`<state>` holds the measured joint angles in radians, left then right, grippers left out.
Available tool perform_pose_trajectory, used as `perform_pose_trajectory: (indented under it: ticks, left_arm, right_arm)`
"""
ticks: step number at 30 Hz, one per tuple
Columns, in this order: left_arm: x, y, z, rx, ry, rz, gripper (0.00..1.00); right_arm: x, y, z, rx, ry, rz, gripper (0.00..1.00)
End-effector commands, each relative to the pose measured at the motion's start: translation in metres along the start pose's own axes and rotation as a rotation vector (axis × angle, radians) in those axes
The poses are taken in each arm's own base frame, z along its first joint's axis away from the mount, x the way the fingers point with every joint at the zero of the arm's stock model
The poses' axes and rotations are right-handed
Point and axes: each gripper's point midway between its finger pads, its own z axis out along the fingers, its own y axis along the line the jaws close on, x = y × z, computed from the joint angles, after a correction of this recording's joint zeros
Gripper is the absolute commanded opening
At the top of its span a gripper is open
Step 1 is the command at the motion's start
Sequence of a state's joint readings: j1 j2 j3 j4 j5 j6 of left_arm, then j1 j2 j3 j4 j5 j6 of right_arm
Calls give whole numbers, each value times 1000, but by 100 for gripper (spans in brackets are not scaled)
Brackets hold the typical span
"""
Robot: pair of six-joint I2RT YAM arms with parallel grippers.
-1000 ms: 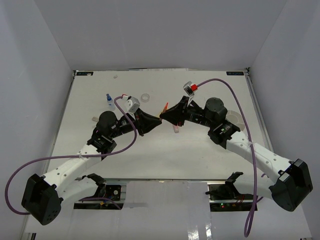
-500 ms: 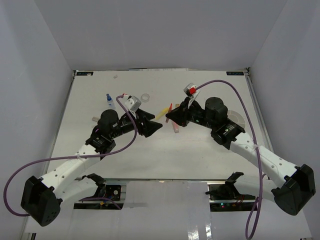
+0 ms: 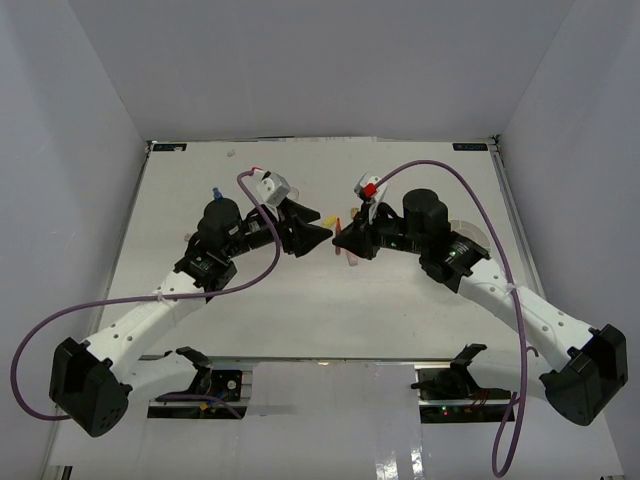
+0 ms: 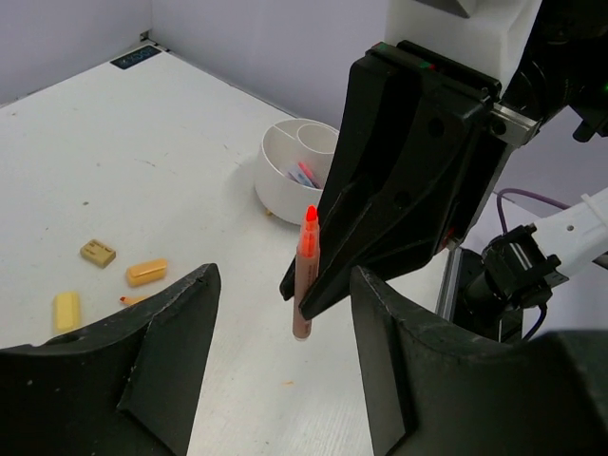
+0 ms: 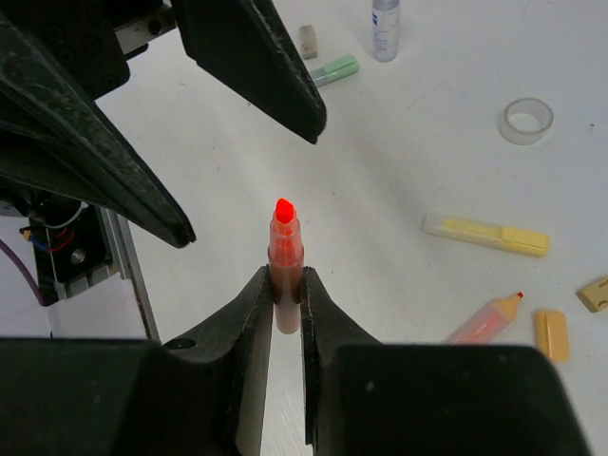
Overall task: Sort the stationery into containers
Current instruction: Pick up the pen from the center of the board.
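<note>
Jaws of the right gripper (image 5: 285, 285) are pressed onto an orange marker (image 5: 284, 237). They pinch its pale barrel so that the bare, bright orange tip sticks out past the fingertips. The marker hangs in the air over the middle of the table (image 3: 300, 310), touching nothing else. Facing it tip to tip, the left gripper (image 4: 285, 275) has its jaws spread wide. One finger stands on each side of the marker, apart from it, and they hold nothing.

Seen from the right wrist, several things lie on the table below and beyond the marker. Nearest are a pink-orange pen (image 5: 484, 323) and two small yellowish erasers (image 5: 549, 334) close together. Next is a yellow highlighter (image 5: 486, 235) lying flat. Farther off sits a clear tape ring (image 5: 527, 120), well apart from the highlighter. Farthest, toward the left edge of the table, lie a pale green marker (image 5: 334, 68) and a small beige eraser (image 5: 307, 40) just beside it. A small bottle (image 5: 385, 28) stands upright near them.

From the left wrist, a round white tub (image 4: 275, 195) with inner dividers stands toward the right edge of the table, behind the right gripper. A few thin coloured pens rest in one of its compartments.
</note>
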<state>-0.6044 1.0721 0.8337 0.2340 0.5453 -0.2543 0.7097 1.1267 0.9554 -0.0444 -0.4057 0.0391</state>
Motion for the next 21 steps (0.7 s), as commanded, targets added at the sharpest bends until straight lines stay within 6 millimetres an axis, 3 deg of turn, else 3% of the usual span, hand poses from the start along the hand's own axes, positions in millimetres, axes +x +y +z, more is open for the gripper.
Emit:
perform_pose_trajectory:
  ticks: [1,21]
  left_arm:
    - [-15,-12,6,76,-22,50,67]
    - [-10,-28,12,196,-28,23,48]
  right_arm:
    - [-22,14,-2,-76,-34,-55,8]
    - [-26,21,-1,-129,-32,-94,8]
